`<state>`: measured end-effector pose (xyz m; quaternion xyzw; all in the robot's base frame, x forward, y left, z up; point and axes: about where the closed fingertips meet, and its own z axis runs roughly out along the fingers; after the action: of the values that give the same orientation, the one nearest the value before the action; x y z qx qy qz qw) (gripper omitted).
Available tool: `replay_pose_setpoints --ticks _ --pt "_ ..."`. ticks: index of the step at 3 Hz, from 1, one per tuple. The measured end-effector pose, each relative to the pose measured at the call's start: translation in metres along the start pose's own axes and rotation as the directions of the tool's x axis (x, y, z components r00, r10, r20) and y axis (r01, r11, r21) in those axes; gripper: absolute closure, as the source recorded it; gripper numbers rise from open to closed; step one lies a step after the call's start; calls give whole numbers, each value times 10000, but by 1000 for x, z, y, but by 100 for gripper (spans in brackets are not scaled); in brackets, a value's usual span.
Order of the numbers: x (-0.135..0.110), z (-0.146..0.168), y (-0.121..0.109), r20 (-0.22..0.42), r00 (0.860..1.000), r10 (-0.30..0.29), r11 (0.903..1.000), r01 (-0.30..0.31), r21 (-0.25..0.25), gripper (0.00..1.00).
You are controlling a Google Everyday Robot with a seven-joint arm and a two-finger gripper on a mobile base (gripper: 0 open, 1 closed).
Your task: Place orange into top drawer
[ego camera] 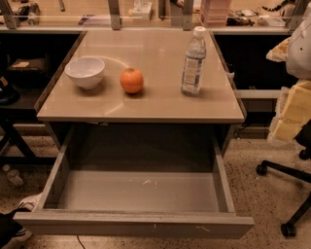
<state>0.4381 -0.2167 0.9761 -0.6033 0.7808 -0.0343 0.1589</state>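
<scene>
The orange [131, 80] sits on the beige desk top [146, 104], between a white bowl [85, 72] on its left and a water bottle [193, 62] on its right. The top drawer [136, 223] is pulled fully out below the desk's front edge, and its grey floor is bare apart from a few small specks. My gripper [290, 104] shows as white and pale yellow parts at the right edge of the view. It is well to the right of the desk, apart from the orange, and holds nothing that I can see.
An office chair's black legs and castors [286, 194] stand on the speckled floor at the lower right. Another desk with clutter [146, 12] runs along the back. Dark shelving [19, 73] stands to the left. A shoe [26, 204] shows at the drawer's left corner.
</scene>
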Motion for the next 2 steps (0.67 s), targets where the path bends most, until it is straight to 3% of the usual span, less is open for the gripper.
replay_pose_setpoints --ticks 1,2 --pt "-1 0 0 13 10000 -7 10000 7 20 0" --pt "-23 3 -10 241 9989 -408 9992 408 16 0"
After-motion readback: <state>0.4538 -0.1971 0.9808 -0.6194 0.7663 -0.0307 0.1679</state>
